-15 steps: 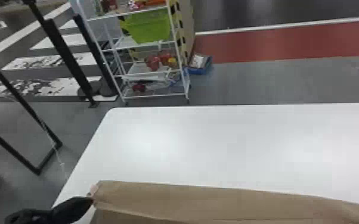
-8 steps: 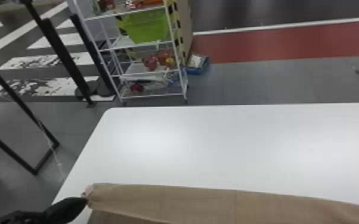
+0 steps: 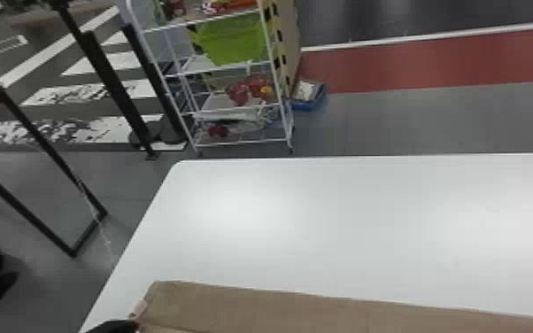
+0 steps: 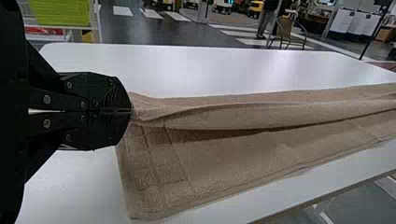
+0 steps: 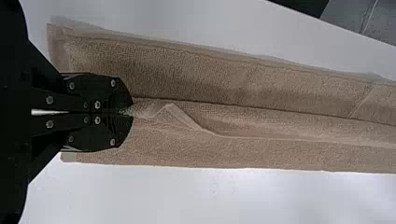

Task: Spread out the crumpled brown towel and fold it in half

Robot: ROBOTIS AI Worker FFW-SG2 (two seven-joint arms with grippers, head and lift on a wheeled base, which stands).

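Claw, left (image 3: pixel 117 327), black with two flat fingers: together, clamped on a corner of the brown terry-cloth towel (image 3: pixel 287 307). A small pale tag (image 3: pixel 138 308) shows at the towel's edge, just beside the fingertips. Left wrist view: from the left claw (image 4: pixel 130 111) a gathered fold runs along the towel's length; a woven grid pattern crosses the end of the layer under it. Claw, right (image 5: pixel 132 112), black, same build: together, clamped on a ridge of cloth. Small flap stands folded over just in front of its tips; cloth lies to both sides.

Towel is a long strip on the white, smooth tabletop (image 3: pixel 332 230), at the near side in head view. Its far edge is nearly straight. Room: broad white surface between that edge and the tabletop's far edge; narrower white margin at the left end. Beyond the tabletop, on the floor: white wire shelving cart (image 3: pixel 243 142) holding a lime-green bin (image 3: pixel 234 42).
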